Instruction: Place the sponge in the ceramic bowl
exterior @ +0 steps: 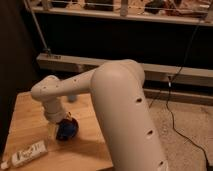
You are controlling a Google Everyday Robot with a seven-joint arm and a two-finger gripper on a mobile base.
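the gripper (57,123) hangs low against the bowl (68,130), up-right of the bottle (25,154), likely to take or drop it; whether it grips, i cannot tell.

From where I stand, the thick cream-white robot arm (120,105) covers the right part of the light wooden table (30,112) and runs off the bottom edge. Its gripper (60,125) hangs under the wrist, right at the small dark round ceramic bowl (66,134), largely lost in shadow. Whether the small sponge (71,127) lies inside the bowl, I cannot tell. A small pale blue cup (73,98) peeks from behind the forearm, mostly covered. The markings on the white bottle are too blurred to read.
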